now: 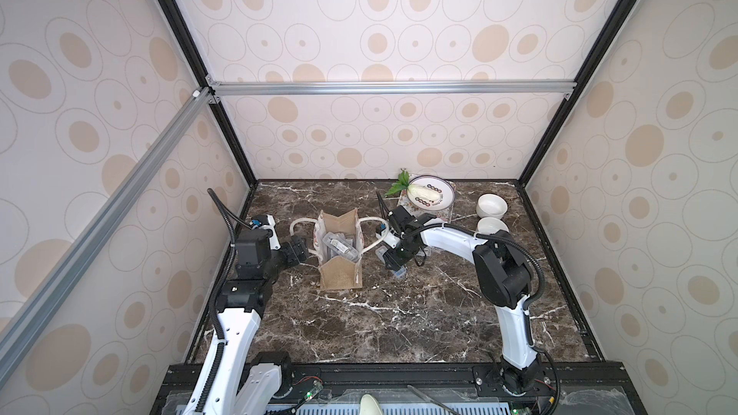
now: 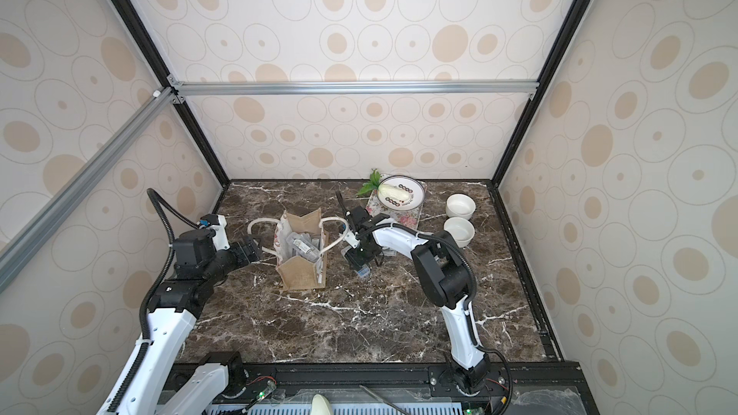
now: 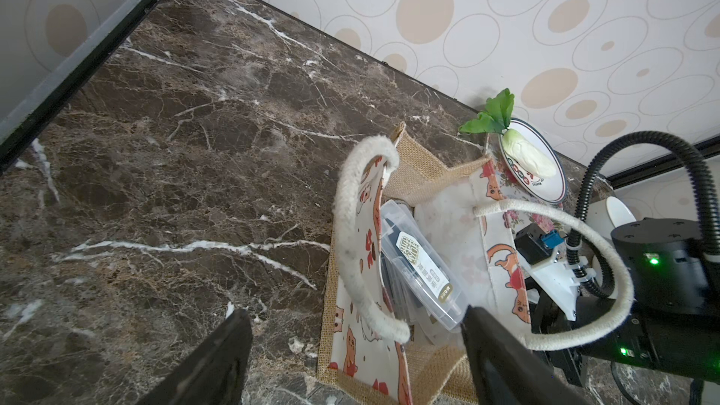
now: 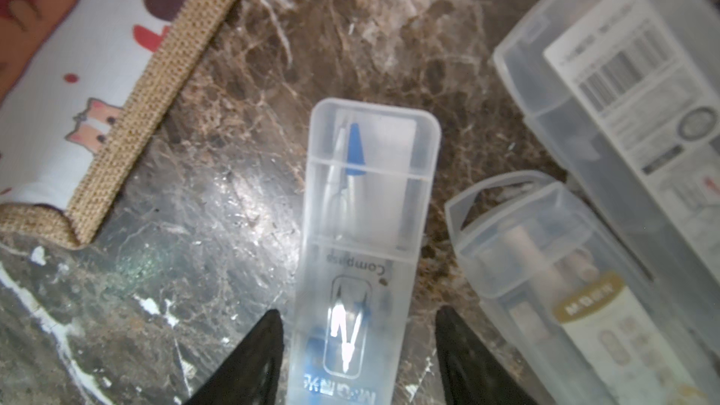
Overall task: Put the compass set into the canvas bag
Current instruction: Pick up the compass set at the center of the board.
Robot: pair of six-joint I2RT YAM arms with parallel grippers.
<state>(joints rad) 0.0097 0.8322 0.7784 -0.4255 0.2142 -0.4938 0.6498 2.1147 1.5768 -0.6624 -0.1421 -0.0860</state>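
Observation:
The canvas bag [image 1: 340,273] [image 2: 302,275] stands open at mid-left of the marble table, its rope handles splayed out, and it holds several clear compass set cases [image 1: 339,247] [image 3: 422,266]. To its right a clear compass set case [image 4: 366,227] [image 1: 398,273] lies on the table. My right gripper [image 4: 358,315] [image 1: 393,263] straddles its labelled end, jaws open, with a gap showing on one side. Two more clear cases [image 4: 565,286] [image 4: 623,72] lie beside it. My left gripper [image 3: 354,309] [image 1: 299,251] stands open at the bag's left wall, one rope handle [image 3: 350,251] between its fingers.
At the back right a plate [image 1: 447,203] with a white vegetable sits on a floral mat. Two white bowls [image 1: 492,205] [image 1: 492,226] stand near the right wall. The bag's right rope handle [image 1: 373,247] rests against my right wrist.

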